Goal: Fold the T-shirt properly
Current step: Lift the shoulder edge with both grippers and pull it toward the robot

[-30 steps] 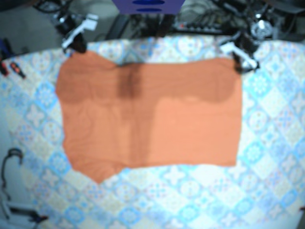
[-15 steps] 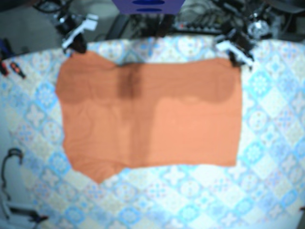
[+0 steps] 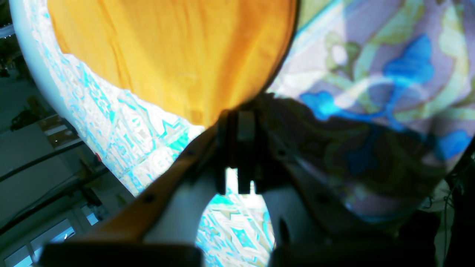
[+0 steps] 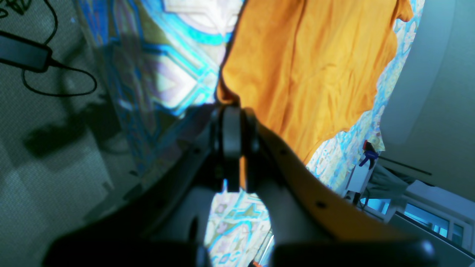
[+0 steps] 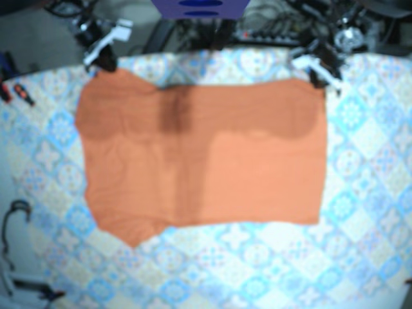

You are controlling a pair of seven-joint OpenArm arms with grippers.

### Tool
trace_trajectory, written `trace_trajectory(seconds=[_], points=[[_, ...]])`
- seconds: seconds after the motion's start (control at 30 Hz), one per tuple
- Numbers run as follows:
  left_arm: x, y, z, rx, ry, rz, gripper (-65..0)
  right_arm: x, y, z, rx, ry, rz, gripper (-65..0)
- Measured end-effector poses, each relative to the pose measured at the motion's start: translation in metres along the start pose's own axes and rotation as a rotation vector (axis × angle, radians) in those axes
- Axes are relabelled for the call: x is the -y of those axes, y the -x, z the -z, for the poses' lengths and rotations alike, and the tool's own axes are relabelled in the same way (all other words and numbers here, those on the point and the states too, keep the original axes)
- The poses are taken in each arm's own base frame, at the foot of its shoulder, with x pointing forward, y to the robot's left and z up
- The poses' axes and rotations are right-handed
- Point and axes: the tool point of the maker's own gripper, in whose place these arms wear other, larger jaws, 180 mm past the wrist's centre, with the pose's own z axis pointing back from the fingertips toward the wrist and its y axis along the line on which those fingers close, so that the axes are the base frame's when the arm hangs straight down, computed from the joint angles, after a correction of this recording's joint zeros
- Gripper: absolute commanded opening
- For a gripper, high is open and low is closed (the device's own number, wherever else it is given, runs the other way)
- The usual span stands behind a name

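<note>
T-shirt (image 5: 199, 154) lies flat mid-desk (image 5: 367, 193). Right pincer (image 4: 233, 111) pinches its 11 o'clock corner. Left pincer (image 3: 238, 115) is narrow at the 1 o'clock corner, hold unclear. Advice: confirm the grip, lift evenly, keep the edge taut.

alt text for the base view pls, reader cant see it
Seen from above, an orange T-shirt lies spread flat on a table covered by a blue and white patterned cloth. The right gripper sits at the shirt's upper left corner in the picture, the left gripper at its upper right corner. The image is blurry.
</note>
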Motion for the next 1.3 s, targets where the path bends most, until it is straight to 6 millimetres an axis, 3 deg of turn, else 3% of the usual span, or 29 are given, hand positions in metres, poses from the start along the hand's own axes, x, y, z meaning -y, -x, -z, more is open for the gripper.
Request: trace_trajectory(seconds=[0.2,0.47,0.73,1.17,1.3], points=[[0.000,-0.003,-0.003,0.003,-0.001,-0.001,-65.0,0.000,0.000,0.000,0.000,0.000,0.000,-65.0],[-0.013,-0.040,-0.027,0.109,-0.044,-0.017,-65.0,0.004,-0.002,-0.002,0.006,0.011,-0.003,-65.0],[-0.017,-0.036,-0.053,0.107,-0.061,-0.049,-65.0,0.006,0.006,-0.024,-0.025,0.013,-0.010,-65.0],[-0.007,-0.028,-0.079,0.086,-0.035,-0.068,-65.0,-0.004,0.026,-0.061,-0.094,-0.003,-0.022,-65.0],[-0.007,-0.016,-0.090,0.069,-0.026,-0.040,-65.0,-0.005,0.028,-0.072,-0.103,-0.010,-0.031,-65.0]])
